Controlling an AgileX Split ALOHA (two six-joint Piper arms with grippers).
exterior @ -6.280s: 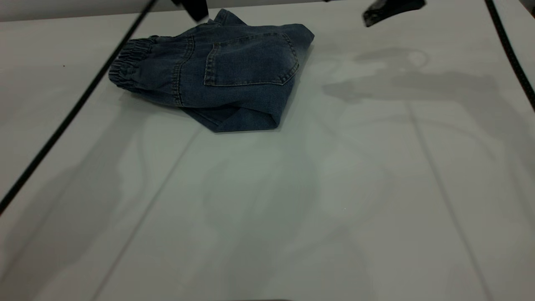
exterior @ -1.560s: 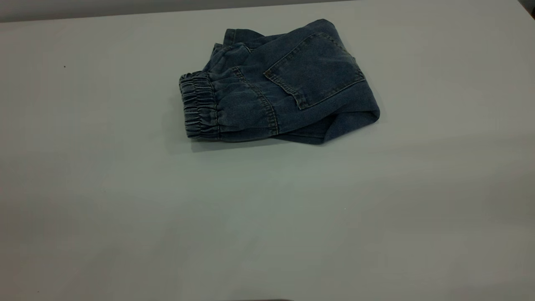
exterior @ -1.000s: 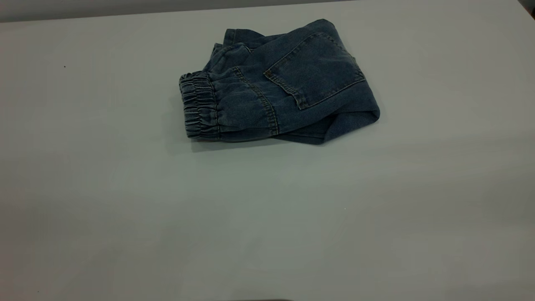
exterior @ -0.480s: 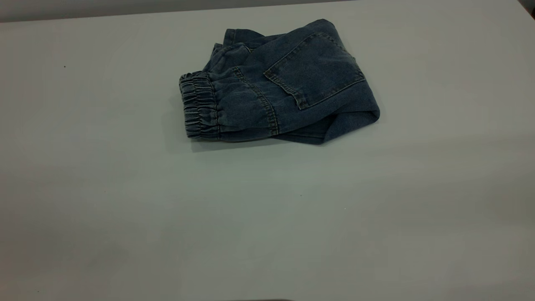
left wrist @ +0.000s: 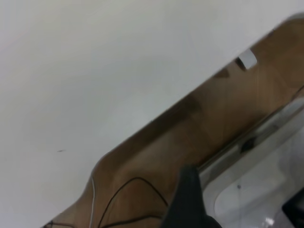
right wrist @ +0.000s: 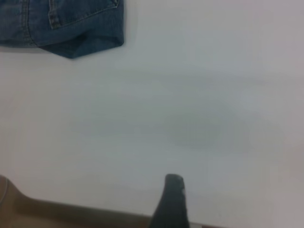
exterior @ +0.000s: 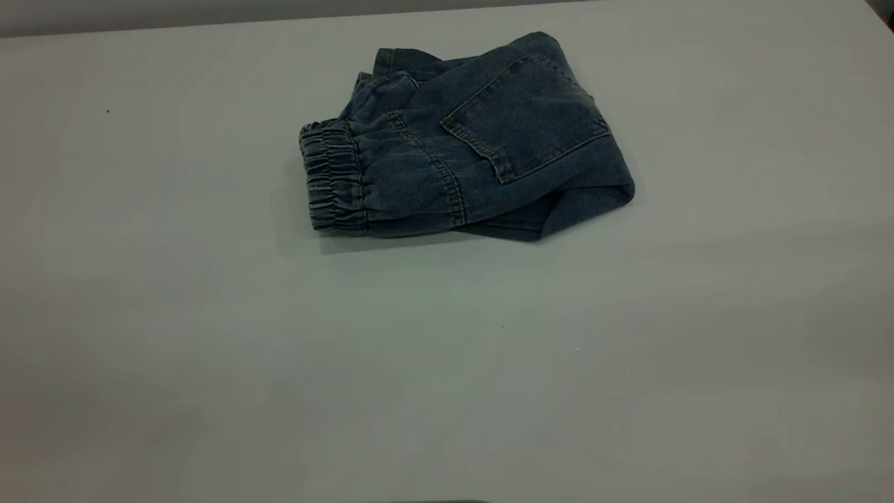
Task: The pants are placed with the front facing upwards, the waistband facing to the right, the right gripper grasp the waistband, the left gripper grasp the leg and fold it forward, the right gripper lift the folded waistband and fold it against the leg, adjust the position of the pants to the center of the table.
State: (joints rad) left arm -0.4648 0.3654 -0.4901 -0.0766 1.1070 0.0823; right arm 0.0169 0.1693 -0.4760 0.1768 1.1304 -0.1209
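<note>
The pants (exterior: 475, 140) lie folded into a compact bundle on the table (exterior: 447, 363), at the back and slightly right of the middle, back pocket (exterior: 524, 115) up. The gathered waistband (exterior: 334, 178) faces left in the exterior view. Neither gripper shows in that view. My left gripper (left wrist: 240, 211) is open and holds nothing; it hangs past the table's edge (left wrist: 156, 118), over a wooden floor. A black part of my right gripper (right wrist: 172, 202) sits over bare table near its edge, well away from the pants' folded corner (right wrist: 71, 28).
Beyond the table's edge in the left wrist view are a brown wooden floor (left wrist: 199, 128), thin black cables (left wrist: 128, 190) and a white moulded base (left wrist: 256, 190). The table stretches out in front of the pants and to both sides of them.
Since 6.3 s ago the folded pants have shifted right and turned, and both grippers have left the exterior view. Over the last 1.6 s the pants have not moved.
</note>
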